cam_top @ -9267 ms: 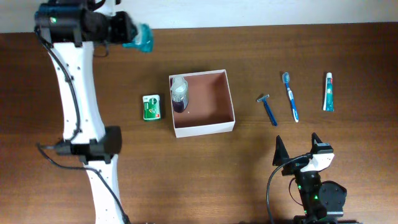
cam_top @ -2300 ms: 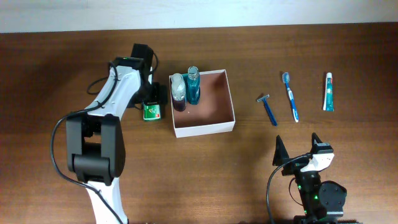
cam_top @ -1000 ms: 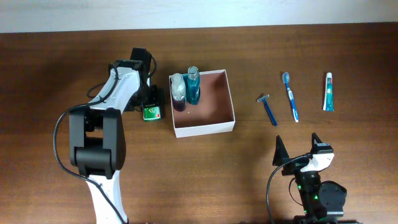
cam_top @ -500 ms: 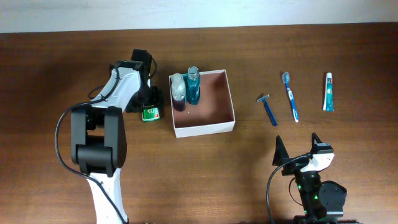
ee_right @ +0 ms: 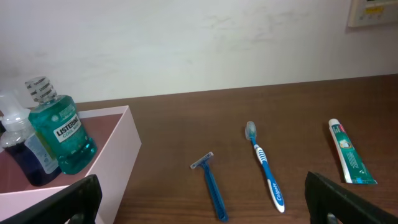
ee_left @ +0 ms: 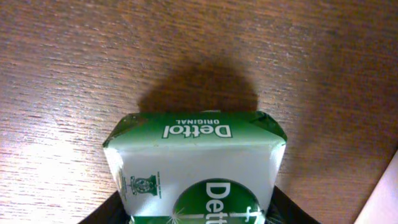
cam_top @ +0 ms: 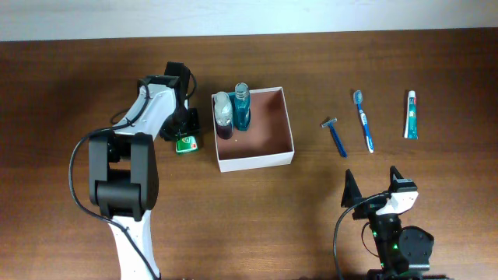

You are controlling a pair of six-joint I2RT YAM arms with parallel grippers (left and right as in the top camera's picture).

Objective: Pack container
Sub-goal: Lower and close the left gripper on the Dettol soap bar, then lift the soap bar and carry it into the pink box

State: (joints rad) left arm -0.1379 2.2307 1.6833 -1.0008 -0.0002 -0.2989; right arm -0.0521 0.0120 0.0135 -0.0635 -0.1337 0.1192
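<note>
The container (cam_top: 257, 160), a white box with a reddish-brown inside, sits mid-table and shows in the right wrist view (ee_right: 106, 162). A teal mouthwash bottle (cam_top: 241, 107) and a clear bottle of dark liquid (cam_top: 223, 117) stand in its left part. Just left of it lies a green and white Dettol soap box (cam_top: 184, 144). My left gripper (cam_top: 185, 137) is shut on that box, and in the left wrist view the soap box (ee_left: 196, 155) fills the space between the black fingers of the gripper (ee_left: 198, 214). My right gripper (cam_top: 373, 187) rests open at the front right.
Right of the container lie a blue razor (cam_top: 335, 137), a blue toothbrush (cam_top: 363, 120) and a toothpaste tube (cam_top: 410, 114). The right wrist view shows the razor (ee_right: 211, 183), toothbrush (ee_right: 264, 165) and toothpaste (ee_right: 350, 152) ahead of the open fingers.
My left gripper's jaws have closed in on the soap box, which has shifted slightly left and turned a little. The right arm has not moved.
</note>
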